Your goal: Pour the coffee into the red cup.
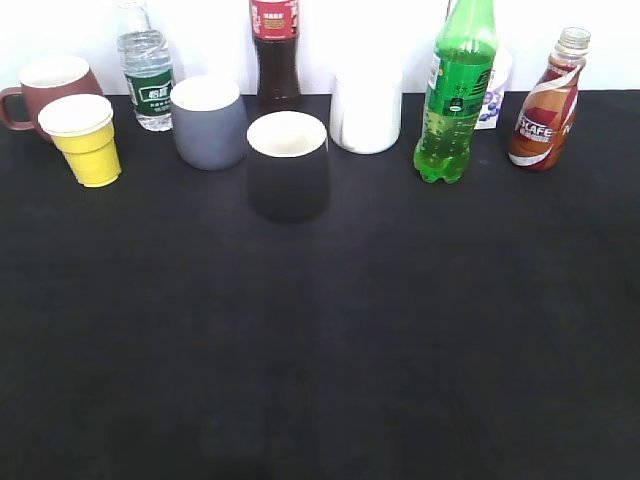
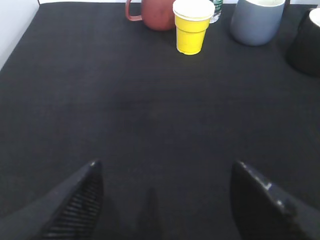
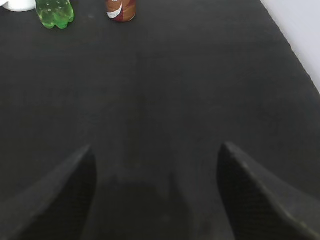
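The coffee bottle, small and curvy with a red-white-brown label, stands uncapped at the back right; its base shows in the right wrist view. The red cup, a brownish-red mug with a handle on its left, stands at the back left behind a yellow paper cup; it also shows in the left wrist view. My left gripper is open and empty over bare cloth, well short of the cups. My right gripper is open and empty, well short of the bottles. Neither gripper shows in the exterior view.
Along the back stand a clear water bottle, a grey handleless cup, a black cup, a dark cola bottle, a white cup, a green soda bottle and a white carton. A black cloth covers the table.
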